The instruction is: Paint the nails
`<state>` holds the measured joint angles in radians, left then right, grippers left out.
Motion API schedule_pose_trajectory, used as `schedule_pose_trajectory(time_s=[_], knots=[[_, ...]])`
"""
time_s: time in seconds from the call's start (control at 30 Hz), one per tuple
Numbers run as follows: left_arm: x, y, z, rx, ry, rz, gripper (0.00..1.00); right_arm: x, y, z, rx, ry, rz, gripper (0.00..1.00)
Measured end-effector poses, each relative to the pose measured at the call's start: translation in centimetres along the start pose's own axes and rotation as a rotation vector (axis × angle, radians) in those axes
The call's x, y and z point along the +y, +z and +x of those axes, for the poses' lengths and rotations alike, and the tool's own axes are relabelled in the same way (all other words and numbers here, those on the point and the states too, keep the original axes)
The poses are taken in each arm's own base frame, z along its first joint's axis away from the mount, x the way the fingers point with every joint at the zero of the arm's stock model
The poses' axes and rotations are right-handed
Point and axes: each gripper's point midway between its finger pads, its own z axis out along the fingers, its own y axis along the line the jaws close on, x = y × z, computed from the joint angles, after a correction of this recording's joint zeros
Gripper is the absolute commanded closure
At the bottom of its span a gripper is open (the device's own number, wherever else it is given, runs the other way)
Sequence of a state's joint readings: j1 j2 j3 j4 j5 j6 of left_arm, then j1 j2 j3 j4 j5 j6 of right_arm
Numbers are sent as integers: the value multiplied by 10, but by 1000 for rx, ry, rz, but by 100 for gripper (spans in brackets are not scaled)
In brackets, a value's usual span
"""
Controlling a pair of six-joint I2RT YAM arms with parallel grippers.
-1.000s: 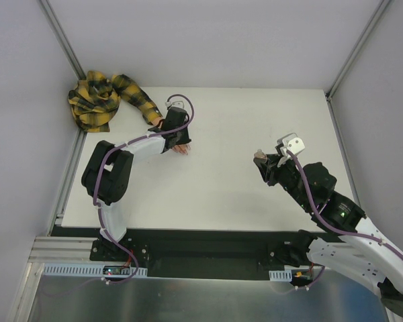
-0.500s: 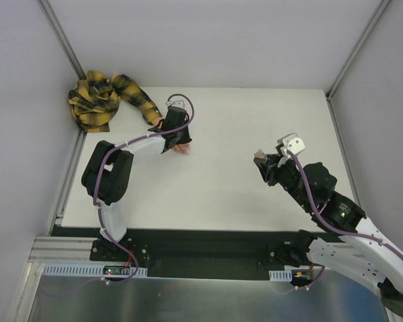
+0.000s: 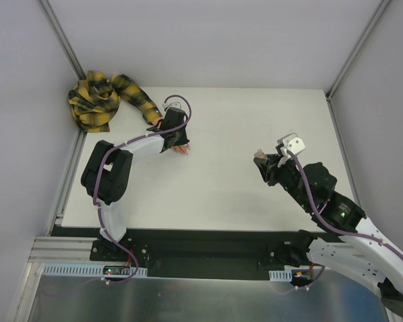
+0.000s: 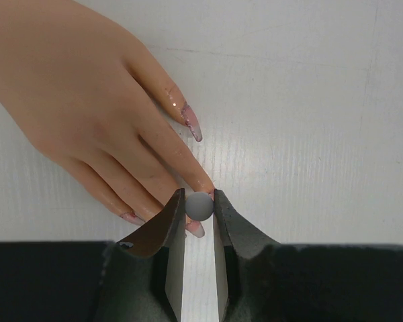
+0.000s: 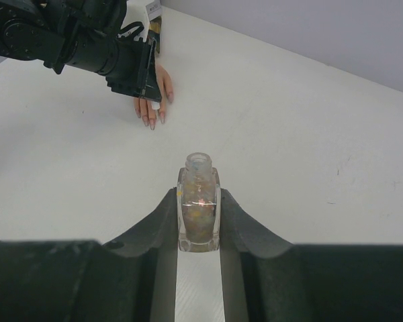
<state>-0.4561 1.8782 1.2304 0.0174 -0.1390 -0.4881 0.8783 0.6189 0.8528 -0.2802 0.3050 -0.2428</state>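
The nails (image 4: 191,123), glossy and pinkish, are lying right at the left gripper (image 4: 197,196): one long nail is showing just ahead of its tips, another (image 4: 195,230) is peeking out from the narrow gap between its two fingers, and a third (image 4: 131,217) is sitting just to the left of the left finger. They are tipping the peach mannequin hand (image 4: 74,87), which is resting palm down on the white desk (image 3: 221,181), stretching away from that gripper and to its left. The left gripper is pinching the nail-polish brush by its pale cap between its tips, the jaws standing only a sliver apart; whether the brush is touching the fingertip beside it cannot be told. From above, this gripper is hanging directly over the hand and covering most of it, so only the fingertips are poking out on its near side. Beyond it, the yellow-and-black plaid sleeve (image 3: 131,90) is running off from the wrist into a crumpled heap at the far left corner of the desk. Well away to the right, the right gripper (image 5: 199,191) is clamping a small clear nail-polish bottle (image 5: 199,209) upright between its fingers, the bottle's neck standing uncapped; the mannequin hand is showing far ahead of this gripper and a little to its left.
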Motion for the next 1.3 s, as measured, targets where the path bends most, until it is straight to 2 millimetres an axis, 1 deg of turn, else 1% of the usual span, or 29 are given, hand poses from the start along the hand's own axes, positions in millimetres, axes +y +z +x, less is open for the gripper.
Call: schedule_pose_trajectory(time_s=[0.3,0.47,0.77,1.1,1.3], knots=[[-9,0,-1,-2,5,42,100,0,0,0,1,3,2,100],[-10,0,-3,-10,8,44,100,0,0,0,1,4,2,100],[-15,3,-13,-27,13,54,100,0,0,0,1,4,1,100],[-12,5,-11,-25,14,42,100,0,0,0,1,5,-2,100],[-4,7,1,-2,17,19,100,0,0,0,1,5,-1,100]])
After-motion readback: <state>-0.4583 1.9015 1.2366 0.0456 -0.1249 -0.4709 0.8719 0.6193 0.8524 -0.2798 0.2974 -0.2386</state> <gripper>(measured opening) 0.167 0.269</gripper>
